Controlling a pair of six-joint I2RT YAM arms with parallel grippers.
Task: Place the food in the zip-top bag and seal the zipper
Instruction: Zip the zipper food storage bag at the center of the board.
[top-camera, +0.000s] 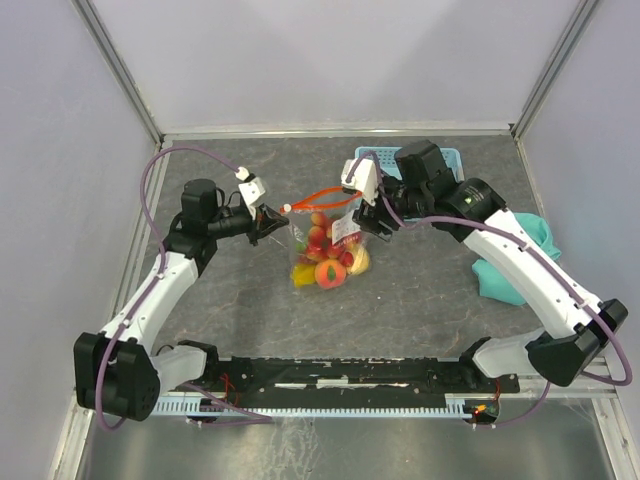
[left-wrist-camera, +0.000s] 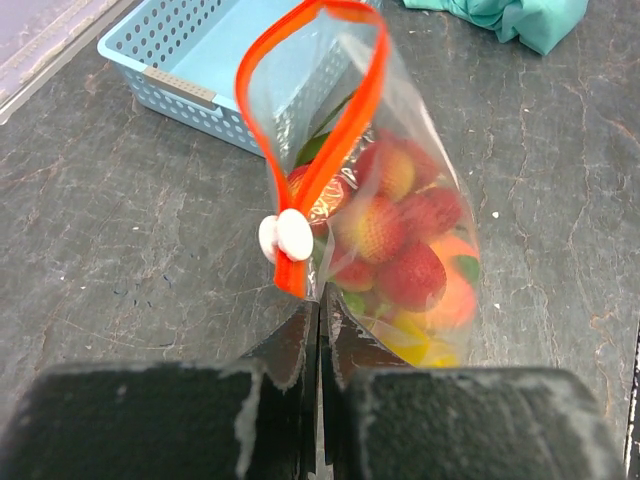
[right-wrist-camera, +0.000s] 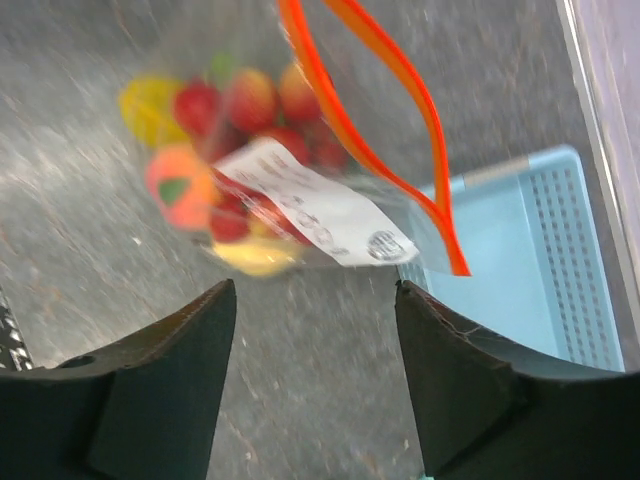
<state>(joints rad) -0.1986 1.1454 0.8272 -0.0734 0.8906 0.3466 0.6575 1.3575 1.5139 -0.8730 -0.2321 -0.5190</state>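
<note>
Left gripper (left-wrist-camera: 320, 325): jaws pressed together on corner of zip-top bag (top-camera: 325, 245), just under slider (left-wrist-camera: 290, 237). Likely anchors that end so zipper (left-wrist-camera: 352, 110) can be pulled taut.
Food (left-wrist-camera: 400, 250) inside, low in bag.
Zipper gapes in loop, not yet sealed.
Right gripper (right-wrist-camera: 312, 300): jaws wide apart, empty, near far end of mouth, by basket (left-wrist-camera: 190, 60). Probably poised to take that end.

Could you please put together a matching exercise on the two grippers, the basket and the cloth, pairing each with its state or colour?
Things:
1. left gripper
2. right gripper
3. basket
4. cloth

States or colours:
A. teal
B. open
C. light blue
D. shut on the zip-top bag

Pairs: 1-D, 2-B, 3-C, 4-A.
</note>
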